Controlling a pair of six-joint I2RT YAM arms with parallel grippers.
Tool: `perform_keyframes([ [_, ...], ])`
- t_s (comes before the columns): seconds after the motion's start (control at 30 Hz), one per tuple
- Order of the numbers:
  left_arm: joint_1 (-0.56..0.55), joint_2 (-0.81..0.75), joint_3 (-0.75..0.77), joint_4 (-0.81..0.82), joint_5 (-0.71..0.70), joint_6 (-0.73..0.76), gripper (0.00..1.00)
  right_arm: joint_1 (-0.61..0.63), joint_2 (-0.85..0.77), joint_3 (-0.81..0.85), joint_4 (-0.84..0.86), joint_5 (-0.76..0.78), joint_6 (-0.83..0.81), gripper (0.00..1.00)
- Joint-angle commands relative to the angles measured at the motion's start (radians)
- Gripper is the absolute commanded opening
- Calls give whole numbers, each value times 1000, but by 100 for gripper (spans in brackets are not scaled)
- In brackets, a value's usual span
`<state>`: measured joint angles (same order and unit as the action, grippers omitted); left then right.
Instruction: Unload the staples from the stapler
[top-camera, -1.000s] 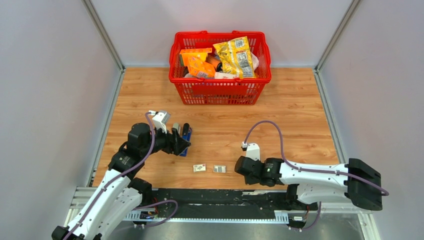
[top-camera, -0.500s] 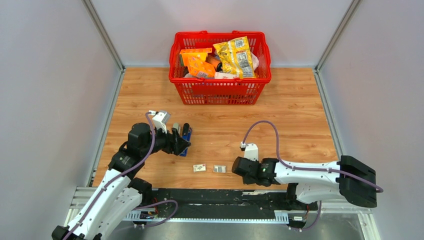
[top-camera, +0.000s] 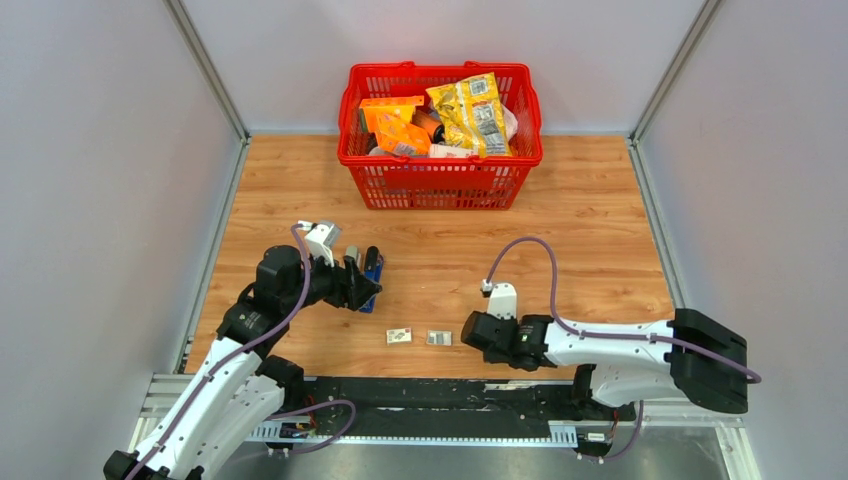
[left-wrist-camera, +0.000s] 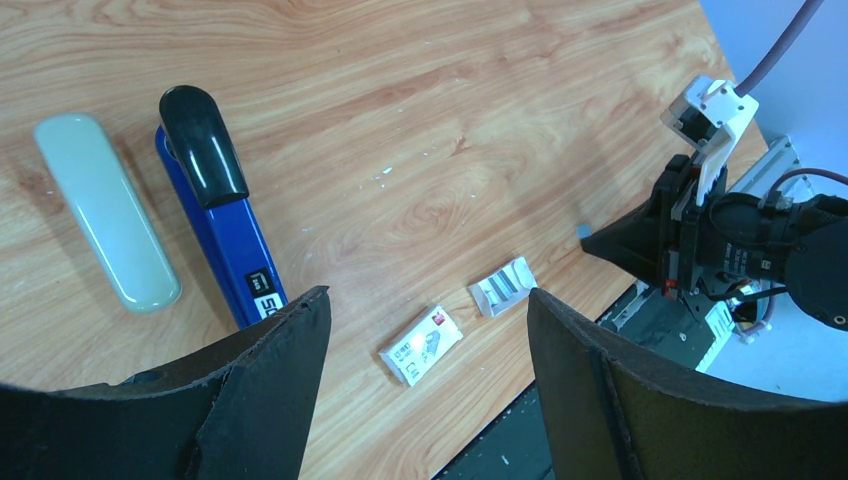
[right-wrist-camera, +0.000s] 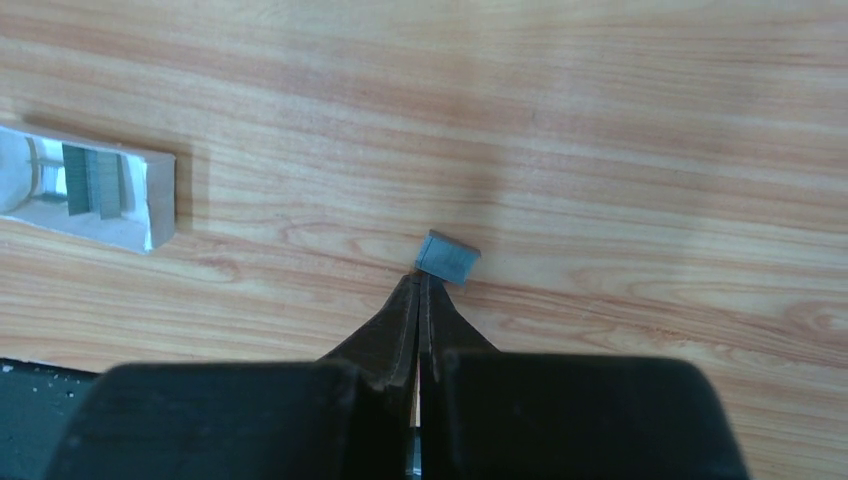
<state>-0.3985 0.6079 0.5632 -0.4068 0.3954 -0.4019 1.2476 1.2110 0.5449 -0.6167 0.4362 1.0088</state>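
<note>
The blue stapler (top-camera: 372, 272) with a black top end lies on the table, also in the left wrist view (left-wrist-camera: 235, 250). A pale grey oblong piece (left-wrist-camera: 105, 225) lies beside it. My left gripper (top-camera: 362, 287) is open and empty right above the stapler's near end, its midpoint (left-wrist-camera: 428, 295) over bare wood. My right gripper (top-camera: 465, 331) is shut, with a small grey strip of staples (right-wrist-camera: 447, 258) pinched at its tips (right-wrist-camera: 422, 280), low over the table. That strip also shows in the left wrist view (left-wrist-camera: 583, 230).
A small white staple box (top-camera: 400, 336) and an open white tray with staples (top-camera: 438, 338) lie near the front edge, left of my right gripper. A red basket (top-camera: 440, 190) full of packets stands at the back. Grey walls close both sides.
My right arm has slid a little to the left, toward the open white tray, still shut on the strip. The left arm and the stapler have not moved.
</note>
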Motion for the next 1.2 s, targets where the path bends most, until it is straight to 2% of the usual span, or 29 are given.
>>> perform_keyframes([
  [0.0, 4, -2, 3, 31, 14, 5, 79, -27, 19, 12, 14, 62, 22, 0],
  [0.8, 4, -3, 4, 28, 16, 6, 79, -154, 102, 133, 97, 64, -162, 2],
  [0.87, 4, -3, 4, 28, 19, 6, 79, -152, 82, 159, 77, 65, -196, 8],
  [1.03, 4, -11, 3, 28, 19, 5, 79, -160, -8, 231, -50, 105, -274, 36],
  [1.17, 3, -13, 1, 31, 20, 6, 79, -200, -70, 216, -93, 39, -338, 51],
])
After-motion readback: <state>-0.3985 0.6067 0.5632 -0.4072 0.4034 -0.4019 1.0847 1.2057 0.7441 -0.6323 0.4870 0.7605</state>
